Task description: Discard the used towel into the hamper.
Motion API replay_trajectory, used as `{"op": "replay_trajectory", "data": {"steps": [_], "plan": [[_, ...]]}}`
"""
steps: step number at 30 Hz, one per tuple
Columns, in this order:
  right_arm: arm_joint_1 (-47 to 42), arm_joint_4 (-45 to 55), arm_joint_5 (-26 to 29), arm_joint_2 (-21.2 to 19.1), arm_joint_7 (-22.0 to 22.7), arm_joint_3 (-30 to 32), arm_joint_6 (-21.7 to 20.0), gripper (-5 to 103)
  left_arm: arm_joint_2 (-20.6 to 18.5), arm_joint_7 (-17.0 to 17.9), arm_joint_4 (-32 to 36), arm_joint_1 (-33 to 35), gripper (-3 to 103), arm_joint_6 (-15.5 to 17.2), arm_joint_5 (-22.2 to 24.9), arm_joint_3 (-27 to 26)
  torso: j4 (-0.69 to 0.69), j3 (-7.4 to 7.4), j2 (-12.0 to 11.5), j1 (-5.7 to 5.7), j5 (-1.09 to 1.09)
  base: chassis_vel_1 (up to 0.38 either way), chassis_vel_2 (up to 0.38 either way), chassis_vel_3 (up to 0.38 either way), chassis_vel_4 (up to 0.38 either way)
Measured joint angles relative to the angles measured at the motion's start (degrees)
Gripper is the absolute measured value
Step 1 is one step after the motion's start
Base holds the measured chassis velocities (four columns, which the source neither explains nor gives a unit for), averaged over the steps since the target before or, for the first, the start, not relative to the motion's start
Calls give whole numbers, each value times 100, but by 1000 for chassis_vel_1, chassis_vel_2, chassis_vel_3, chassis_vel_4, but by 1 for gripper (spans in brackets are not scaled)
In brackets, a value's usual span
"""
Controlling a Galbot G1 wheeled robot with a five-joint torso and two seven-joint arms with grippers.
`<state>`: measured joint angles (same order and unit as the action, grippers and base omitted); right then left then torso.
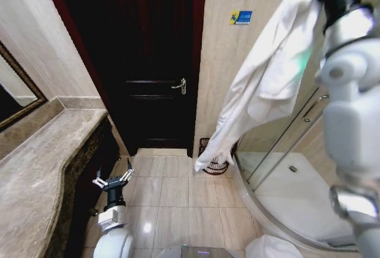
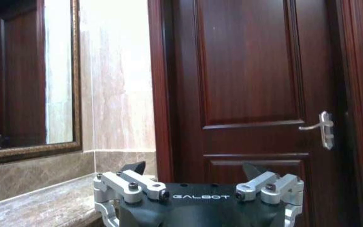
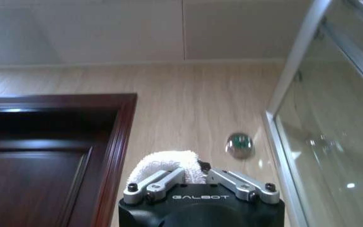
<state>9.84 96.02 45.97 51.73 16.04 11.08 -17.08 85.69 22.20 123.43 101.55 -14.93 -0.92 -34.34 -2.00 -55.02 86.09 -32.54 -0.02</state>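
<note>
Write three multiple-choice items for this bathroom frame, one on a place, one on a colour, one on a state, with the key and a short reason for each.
1. Where does the hamper stand?
A. On the stone counter
B. On the tile floor between the door and the shower enclosure
C. Inside the shower

2. What colour is the towel?
A. White
B. Dark blue
C. Reddish-brown

3. What is the right gripper doing?
A. Hanging open with nothing in it
B. Resting on the counter
C. Gripping the towel, held high

Key: 1 B, the head view shows the wire basket on the floor by the wall, next to the dark door and the glass shower enclosure. 2 A, the cloth hangs white against the beige wall. 3 C, the right wrist view shows towel fabric pinched between the fingers. The left gripper hangs open and low beside the counter.
</note>
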Motion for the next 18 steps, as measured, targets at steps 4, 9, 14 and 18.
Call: {"op": "replay_trajectory", "data": {"steps": [4,9,14,18], "plan": [[743,-534,68,175,184,-442,-358,1,8,1,-36,-13,100,-32,9,57,0,0,0,0,2,0,0,0,0],[1070,-879,71,363,386,-676,-491,1,9,1,-69,-40,100,-54,12,86,-1,0,0,0,1,0,0,0,0],[1129,-986,237,494,573,-829,-676,1,-57,-2,-69,-88,100,-56,91,30,0,0,0,0,4,0,0,0,0],[1121,-1035,522,585,666,-873,-770,1,-72,-10,-63,-95,100,-57,138,-24,0,0,0,2,2,0,0,0,0]]}}
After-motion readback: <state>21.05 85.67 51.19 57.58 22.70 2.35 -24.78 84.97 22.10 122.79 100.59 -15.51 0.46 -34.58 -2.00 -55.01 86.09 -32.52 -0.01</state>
